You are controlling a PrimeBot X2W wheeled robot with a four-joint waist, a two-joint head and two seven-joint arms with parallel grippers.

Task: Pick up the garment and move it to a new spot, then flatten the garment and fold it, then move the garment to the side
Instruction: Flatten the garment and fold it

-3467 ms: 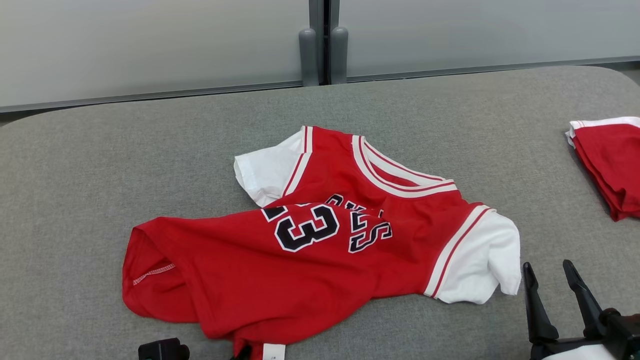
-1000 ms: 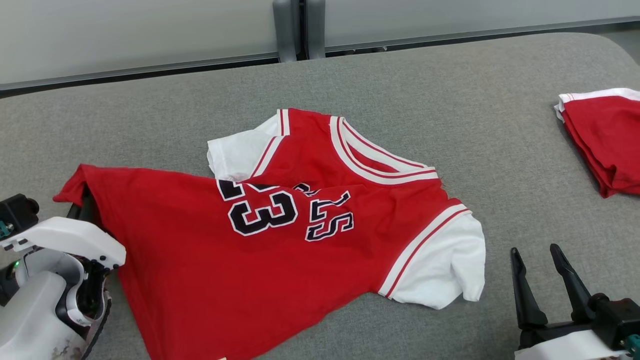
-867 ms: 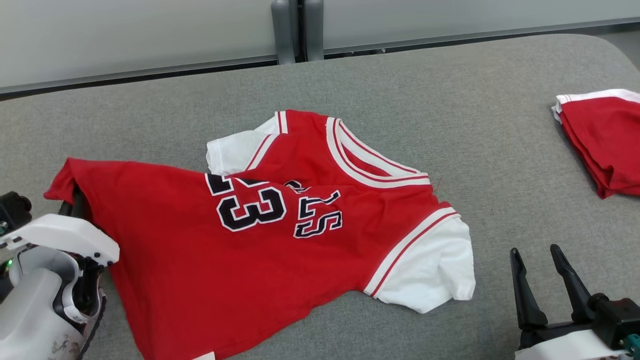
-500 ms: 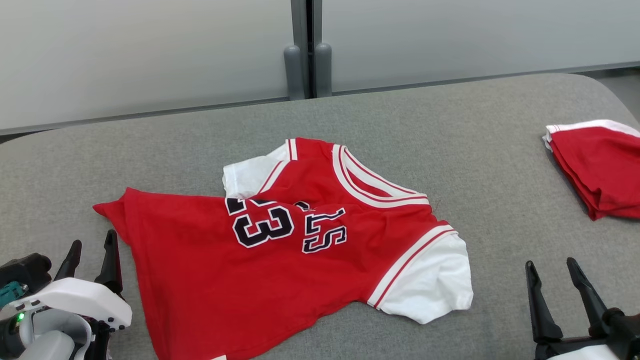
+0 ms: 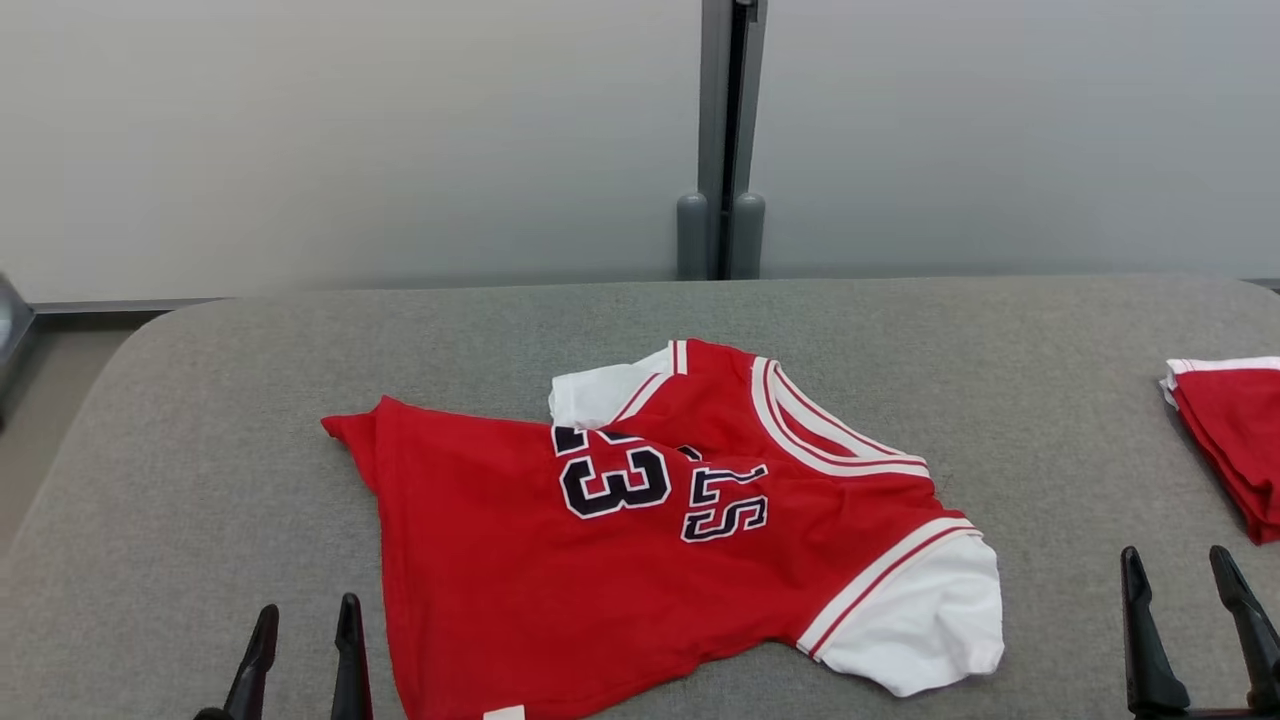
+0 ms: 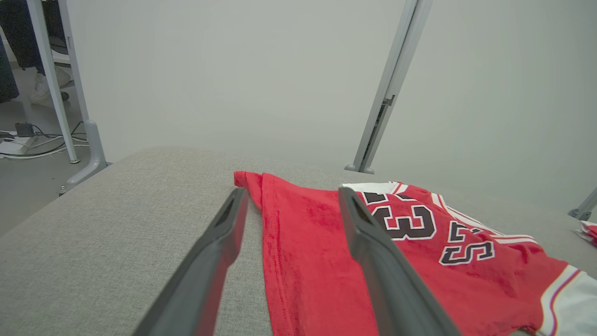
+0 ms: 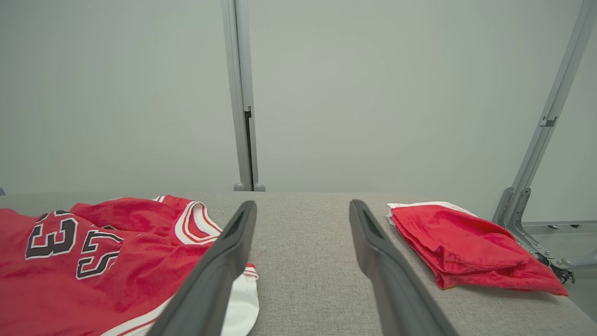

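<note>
Now I hold both hands open and empty, left hand and right hand flanking the shirt, which lies rumpled on the surface, apparently awaiting flattening.

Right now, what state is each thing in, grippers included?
Jersey: lying loose on the table, creased across the lettering, not folded.
Red pile: folded, at the table's right edge.
Left gripper: open, empty, beside the jersey's hem.
Right gripper: open, empty, clear of both garments.
</note>
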